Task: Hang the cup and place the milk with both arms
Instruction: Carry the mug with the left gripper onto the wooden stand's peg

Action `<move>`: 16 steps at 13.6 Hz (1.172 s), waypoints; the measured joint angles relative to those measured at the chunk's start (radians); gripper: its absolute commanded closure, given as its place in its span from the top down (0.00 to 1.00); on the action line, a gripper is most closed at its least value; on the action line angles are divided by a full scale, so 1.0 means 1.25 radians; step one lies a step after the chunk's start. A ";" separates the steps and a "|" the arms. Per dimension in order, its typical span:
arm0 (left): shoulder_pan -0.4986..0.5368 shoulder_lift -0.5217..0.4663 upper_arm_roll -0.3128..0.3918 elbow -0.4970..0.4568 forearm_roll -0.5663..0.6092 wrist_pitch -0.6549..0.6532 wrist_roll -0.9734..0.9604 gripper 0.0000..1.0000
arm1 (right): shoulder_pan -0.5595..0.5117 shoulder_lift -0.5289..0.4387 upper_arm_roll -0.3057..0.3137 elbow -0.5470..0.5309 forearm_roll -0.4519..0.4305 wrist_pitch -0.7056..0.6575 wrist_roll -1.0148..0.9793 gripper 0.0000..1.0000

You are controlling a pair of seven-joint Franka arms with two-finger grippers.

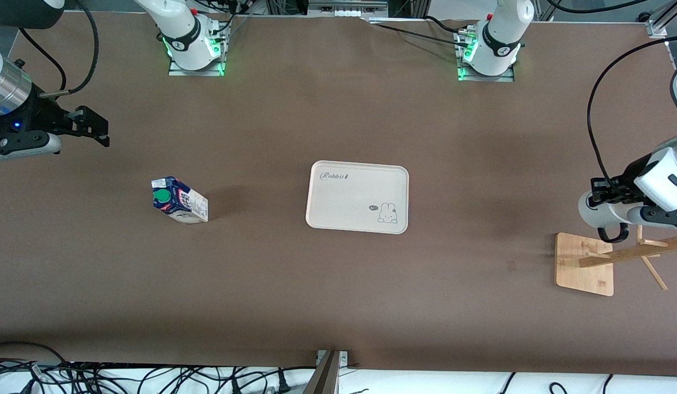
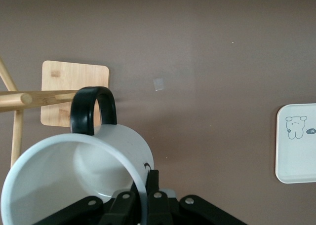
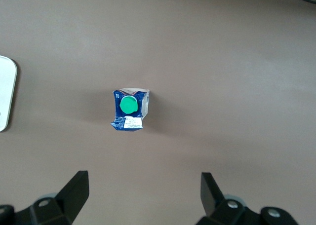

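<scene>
White cup (image 2: pixel 74 175) gripped by left hand (image 2: pixel 143 190), over wood rack (image 1: pixel 617 257).

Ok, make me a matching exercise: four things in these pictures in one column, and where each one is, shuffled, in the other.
1. small white mug with black loop handle
2. blue-and-white milk carton with green cap
3. cream rectangular tray with rabbit drawing
4. bamboo peg rack

A. table's middle
B. gripped in the left hand
C. left arm's end of the table
D. standing toward the right arm's end, below the open right hand

Pairs: 1-B, 2-D, 3-A, 4-C

cup (image 2: pixel 74 175) white, black handle | milk (image 1: pixel 180 200) dark blue, green cap | tray (image 1: pixel 358 196) cream, rabbit drawing
</scene>
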State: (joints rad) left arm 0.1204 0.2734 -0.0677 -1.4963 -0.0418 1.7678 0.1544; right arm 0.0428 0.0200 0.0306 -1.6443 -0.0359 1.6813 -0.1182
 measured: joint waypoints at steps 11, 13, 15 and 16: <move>0.072 0.011 -0.001 0.060 -0.036 0.001 0.038 0.00 | 0.000 0.000 0.000 0.000 0.000 0.000 0.000 1.00; 0.085 0.027 -0.001 0.060 -0.052 0.001 0.039 0.00 | 0.000 0.000 0.000 0.000 0.000 0.000 0.000 1.00; 0.094 0.041 -0.001 0.061 -0.071 0.002 0.041 0.00 | 0.000 0.000 0.000 0.000 0.000 0.000 0.000 1.00; 0.095 0.046 -0.001 0.061 -0.076 0.002 0.041 0.00 | 0.000 0.000 0.000 0.000 0.000 0.000 0.000 1.00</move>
State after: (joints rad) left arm 0.2397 0.3311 -0.0690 -1.4203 -0.1362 1.7701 0.2055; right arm 0.0427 0.0206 0.0305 -1.6443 -0.0359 1.6813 -0.1182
